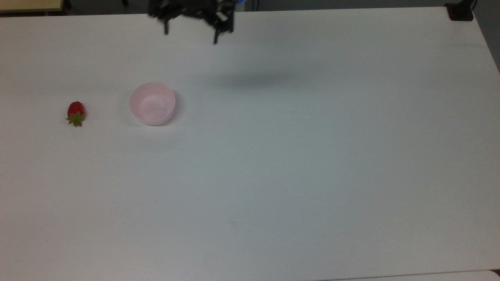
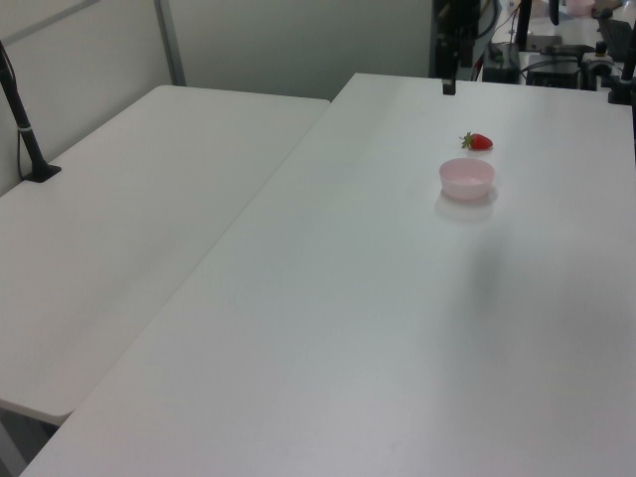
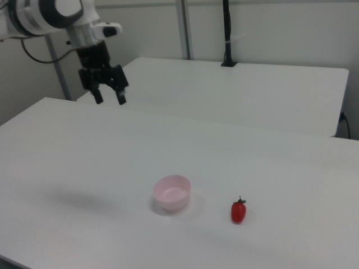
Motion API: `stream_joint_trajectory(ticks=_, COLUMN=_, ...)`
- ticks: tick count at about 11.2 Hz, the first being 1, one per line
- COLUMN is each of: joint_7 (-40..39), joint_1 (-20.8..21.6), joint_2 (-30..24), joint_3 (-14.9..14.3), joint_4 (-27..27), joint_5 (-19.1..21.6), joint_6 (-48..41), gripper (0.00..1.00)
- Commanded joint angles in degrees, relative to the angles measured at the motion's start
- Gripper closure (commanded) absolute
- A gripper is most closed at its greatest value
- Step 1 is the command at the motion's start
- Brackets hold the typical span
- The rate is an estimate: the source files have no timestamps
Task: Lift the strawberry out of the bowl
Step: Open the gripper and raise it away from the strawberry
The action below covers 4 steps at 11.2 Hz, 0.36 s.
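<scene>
The strawberry (image 1: 75, 112) lies on its side on the bare white tabletop (image 1: 297, 164), out of the bowl and well apart from it, toward the top view's left. In the right view the strawberry (image 3: 238, 211) sits on the right view's right of the bowl, its green cap pointing away from the camera; in the left view it (image 2: 478, 141) lies just beyond the bowl. The pale pink bowl (image 1: 152, 103) stands upright and looks empty, its inside showing plain in the top view and the right view (image 3: 172, 193).

Judged from this, the fruit is already out of the bowl and set down on the tabletop, so the work the task names seems done; nothing looks left but for the arm to clear off.

The pincer (image 3: 109, 91) hangs high above the tabletop, far from both things, its two fingers spread wide and holding nothing. In the top view the pincer (image 1: 190, 23) sits near the upper edge, blurred and cut off by the frame, so the arm above it cannot be made out there. In the left view one dark fingertip near the far edge of the tabletop is all that reads clearly; the rest merges with the dark clutter behind.
</scene>
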Motion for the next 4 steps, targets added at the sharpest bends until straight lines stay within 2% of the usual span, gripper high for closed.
stream_joint_trajectory(ticks=1, joint_7=0.65, joint_1=0.74, joint_2=-4.06, joint_3=-1.02, joint_4=-3.17, joint_5=3.12, joint_6=-1.00, gripper=0.00)
stream_joint_trajectory(ticks=4, joint_7=0.48, joint_1=-0.05, joint_2=-4.15, joint_3=-1.64, joint_4=-3.17, joint_5=5.22, joint_6=-0.83, gripper=0.00)
